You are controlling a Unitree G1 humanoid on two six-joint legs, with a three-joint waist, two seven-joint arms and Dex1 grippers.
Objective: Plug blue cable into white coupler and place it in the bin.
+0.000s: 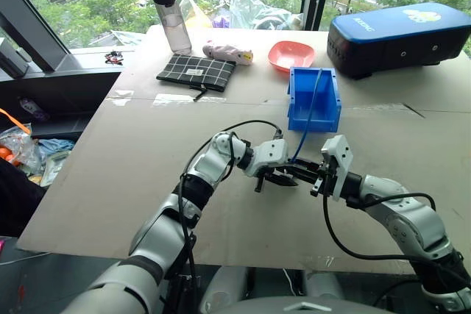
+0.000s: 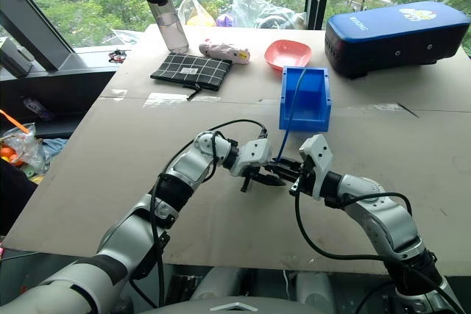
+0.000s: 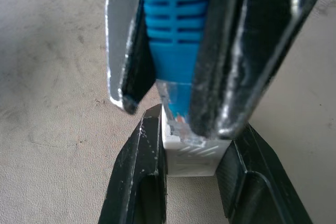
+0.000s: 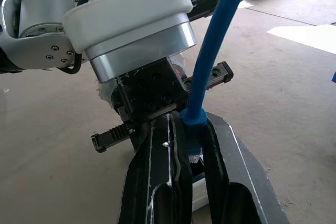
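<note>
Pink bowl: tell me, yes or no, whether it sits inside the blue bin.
No. The pink bowl stands on the table beside the bin, beyond its far edge.

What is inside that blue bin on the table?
One end of the blue cable sticks up in the air in front of the bin, not in it, while the other end runs down to the two pincers. The bin's floor behind its front wall is hidden.

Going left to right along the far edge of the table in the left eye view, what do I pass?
Water bottle → checked pouch → small pink toy → pink bowl → dark-blue case. The bin sits nearer than that row, below the bowl, so I leave it out.
</note>
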